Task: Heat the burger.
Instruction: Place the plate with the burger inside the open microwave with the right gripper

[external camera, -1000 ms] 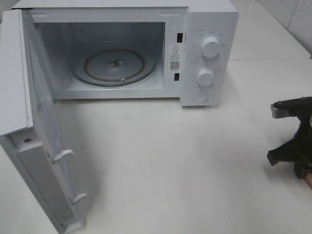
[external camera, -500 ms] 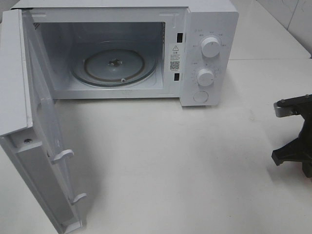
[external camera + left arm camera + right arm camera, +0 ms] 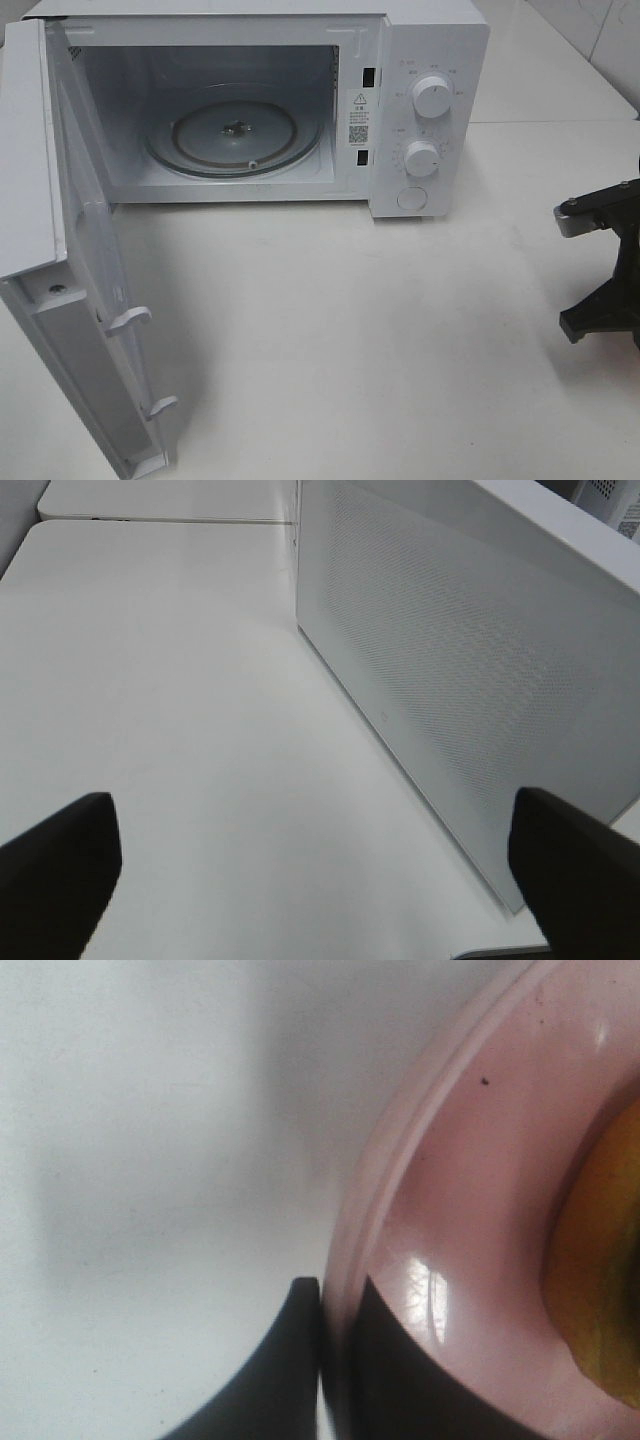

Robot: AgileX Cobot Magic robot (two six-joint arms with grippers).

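White everywhere on the left: the microwave [image 3: 430,60] has its door [image 3: 60,250] swung wide open, latch hooks facing the room. The left wrist view picks up that door's perforated outer face standing on the pale counter [image 3: 380,330]. And there's the left claw [image 3: 310,800], spread as wide as it goes, one dark finger in each lower corner of the view. Those fingers [image 3: 60,870] hold nothing and touch nothing, with only bare counter between them.

Moving across, the oven cavity is lit and open, and the glass turntable [image 3: 235,135] lies flat on its floor. Next comes the control panel, with two round knobs [image 3: 432,96] one above the other and a round button [image 3: 411,198] beneath them.

Over to the far right edge, the black right arm [image 3: 605,270] sits low over the counter, well apart from the microwave, its tips cut off by the frame. The right wrist view fills that in. The right claw [image 3: 335,1290] is pinched down tight on the raised rim of the pink plate [image 3: 480,1210], with one dark finger outside the rim and one inside on the glossy pink surface. That's a firm grip on the plate's edge.

And the burger [image 3: 600,1260]? It's on that plate, further in from the rim and away from the fingers. Only a golden-yellow curve of it shows, close up and blurred. The claw does not touch it.
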